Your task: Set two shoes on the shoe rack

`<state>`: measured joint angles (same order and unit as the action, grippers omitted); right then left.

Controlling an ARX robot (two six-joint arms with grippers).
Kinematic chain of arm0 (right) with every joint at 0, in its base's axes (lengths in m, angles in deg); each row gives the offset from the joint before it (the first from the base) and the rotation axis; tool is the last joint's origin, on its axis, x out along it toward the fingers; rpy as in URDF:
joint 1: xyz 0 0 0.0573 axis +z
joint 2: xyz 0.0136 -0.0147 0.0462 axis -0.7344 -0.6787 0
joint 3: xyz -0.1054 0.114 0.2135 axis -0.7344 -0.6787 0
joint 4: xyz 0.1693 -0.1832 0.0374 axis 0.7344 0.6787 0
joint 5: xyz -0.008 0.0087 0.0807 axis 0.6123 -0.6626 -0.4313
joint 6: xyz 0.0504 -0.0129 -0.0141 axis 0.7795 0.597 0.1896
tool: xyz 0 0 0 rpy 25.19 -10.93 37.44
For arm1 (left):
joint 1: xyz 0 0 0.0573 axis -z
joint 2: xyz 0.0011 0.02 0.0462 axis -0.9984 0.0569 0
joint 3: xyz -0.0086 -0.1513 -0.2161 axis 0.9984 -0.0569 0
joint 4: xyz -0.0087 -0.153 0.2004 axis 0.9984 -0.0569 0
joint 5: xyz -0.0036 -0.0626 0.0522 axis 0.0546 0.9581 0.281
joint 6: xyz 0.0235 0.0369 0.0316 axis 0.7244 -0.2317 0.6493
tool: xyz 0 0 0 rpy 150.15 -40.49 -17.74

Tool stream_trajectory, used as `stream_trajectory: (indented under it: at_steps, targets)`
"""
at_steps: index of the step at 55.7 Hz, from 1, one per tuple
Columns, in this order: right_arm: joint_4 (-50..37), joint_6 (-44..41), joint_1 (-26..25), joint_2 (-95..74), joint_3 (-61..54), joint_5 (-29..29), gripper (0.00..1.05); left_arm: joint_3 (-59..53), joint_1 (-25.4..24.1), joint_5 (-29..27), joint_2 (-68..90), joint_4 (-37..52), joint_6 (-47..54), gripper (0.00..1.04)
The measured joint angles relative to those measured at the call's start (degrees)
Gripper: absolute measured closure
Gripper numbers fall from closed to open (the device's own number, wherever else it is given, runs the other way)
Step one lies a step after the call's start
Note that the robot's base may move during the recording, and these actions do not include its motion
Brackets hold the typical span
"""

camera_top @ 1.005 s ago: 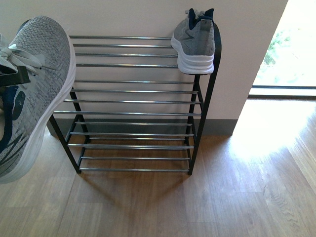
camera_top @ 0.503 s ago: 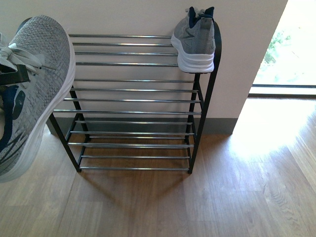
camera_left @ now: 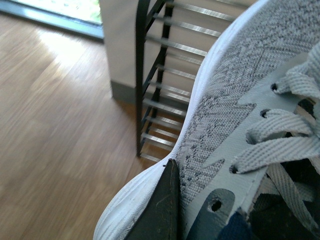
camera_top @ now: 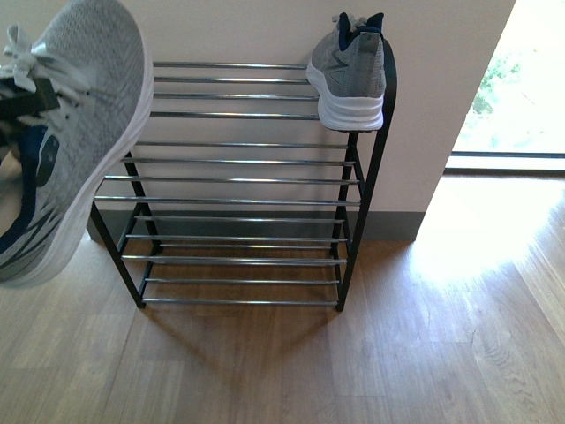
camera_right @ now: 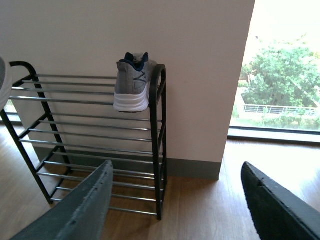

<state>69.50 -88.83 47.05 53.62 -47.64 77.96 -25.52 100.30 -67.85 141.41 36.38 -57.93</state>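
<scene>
Left fingers (camera_left: 160,210) clamp 1 shoe (camera_top: 79,132); other shoe (camera_top: 349,75) sits atop rack (camera_top: 238,201).

The held shoe (camera_top: 88,88) has risen and shifted right since 1 second ago; its toe sits higher, and its white sole now covers the left ends of the shoe rack's (camera_top: 238,180) top bars.

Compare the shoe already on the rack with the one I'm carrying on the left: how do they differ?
The racked shoe rests sole-down on the shoe rack's top tier, right end, heel toward the front camera; the carried shoe hangs in the air by the left end. The racked shoe sits level; the carried shoe tilts steeply, toe up. Both are grey knit with white soles and navy lining.
</scene>
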Motion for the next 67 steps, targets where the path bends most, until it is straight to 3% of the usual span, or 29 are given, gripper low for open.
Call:
stream_trajectory:
  at_steps: [4,6,13,31,41,56,67]
  targets:
    - [0.0,0.0,0.0,0.0,0.0,0.0,0.11,4.3,0.6,2.4,1.5,-2.7,-2.1,1.04]
    - [0.0,0.0,0.0,0.0,0.0,0.0,0.08,8.0,1.1,3.7,3.2,-5.4,-3.5,1.04]
    - [0.0,0.0,0.0,0.0,0.0,0.0,0.09,21.7,2.6,6.9,10.6,-14.6,-9.9,1.04]
    - [0.0,0.0,0.0,0.0,0.0,0.0,0.09,52.7,6.2,8.0,29.0,-31.6,-21.9,1.04]
    - [0.0,0.0,0.0,0.0,0.0,0.0,0.09,76.0,8.0,8.5,42.8,-45.0,-28.8,1.04]
    - [0.0,0.0,0.0,0.0,0.0,0.0,0.09,114.6,8.2,7.7,64.3,-68.5,-26.8,1.04]
    - [0.0,0.0,0.0,0.0,0.0,0.0,0.09,125.2,8.1,7.6,69.9,-74.1,-23.5,1.04]
